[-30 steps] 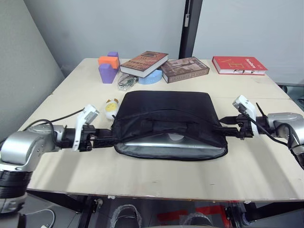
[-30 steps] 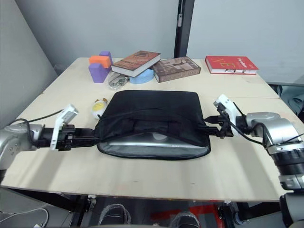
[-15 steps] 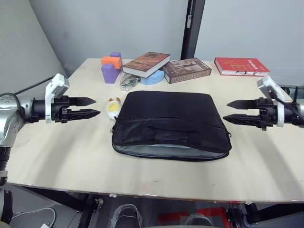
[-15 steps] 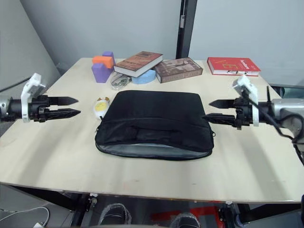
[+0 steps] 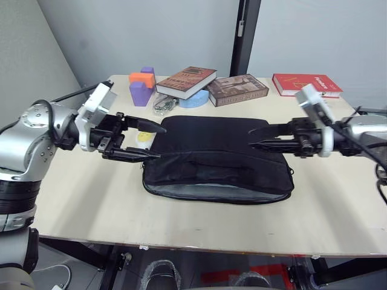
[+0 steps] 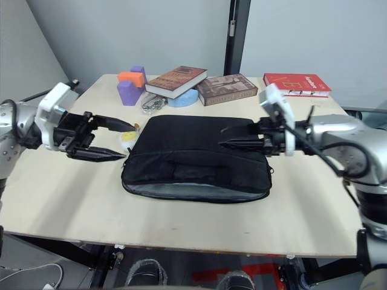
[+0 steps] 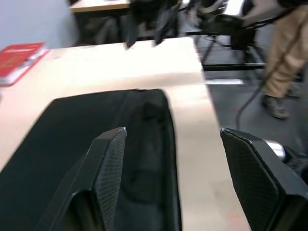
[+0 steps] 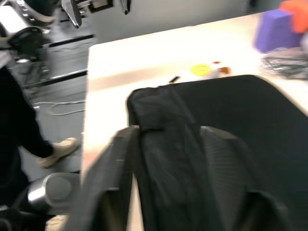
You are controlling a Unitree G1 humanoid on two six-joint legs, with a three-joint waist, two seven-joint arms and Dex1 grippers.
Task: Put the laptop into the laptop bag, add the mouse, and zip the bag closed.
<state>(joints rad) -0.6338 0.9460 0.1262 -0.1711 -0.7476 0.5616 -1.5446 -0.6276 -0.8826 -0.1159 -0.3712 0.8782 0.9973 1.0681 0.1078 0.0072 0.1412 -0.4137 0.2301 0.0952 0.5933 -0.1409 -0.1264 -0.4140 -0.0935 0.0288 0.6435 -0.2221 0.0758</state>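
Both arms now reach inward over the laptop bag (image 5: 219, 158), left gripper (image 5: 154, 141) and right gripper (image 5: 257, 136) jaws spread open, empty; between them the flat black bag's near edge gapes unzipped.

arms: silver metal, black cables | wrists: white blocks | left hand (image 5: 148, 140), right hand (image 5: 261, 135): black fingers

At frame centre the laptop bag (image 5: 217, 160) is matt black woven cloth. The table (image 5: 181, 217) beneath is pale, smooth plywood. The left gripper's fingers (image 7: 108, 159) show textured black plastic.
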